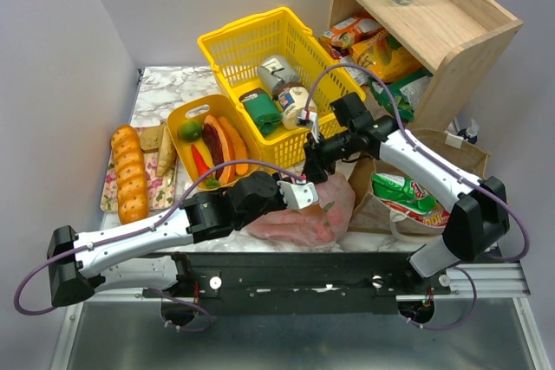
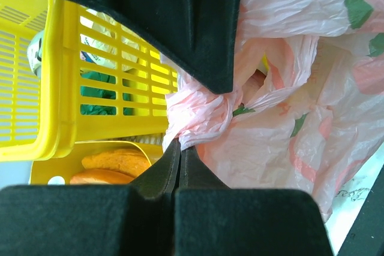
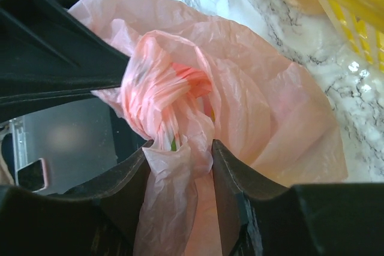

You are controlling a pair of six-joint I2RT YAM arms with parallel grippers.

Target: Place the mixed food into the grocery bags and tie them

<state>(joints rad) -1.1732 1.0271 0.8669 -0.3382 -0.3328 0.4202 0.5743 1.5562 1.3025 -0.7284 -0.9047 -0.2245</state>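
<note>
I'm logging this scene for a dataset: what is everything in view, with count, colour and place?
pink bag: one, pink, front centre, between the arms
paper bag: one, brown, right side
crisp packet: one, green-white, at paper bag's mouth
basket: one, yellow, centre back, holding tins
tub: one, yellow, left of basket, holding toy food
bread loaf: one, golden, far left
shelf: one, wooden, back right
left arm: one, white-black, jaws shut on pink bag
right arm: one, white-black, jaws apart around bag's twisted plastic

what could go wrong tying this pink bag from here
The left gripper pinches only a thin twist of the pink bag; a hard pull might tear it or slip it free.
The right gripper stands open around a loose strand, and may catch only part of it.
</note>
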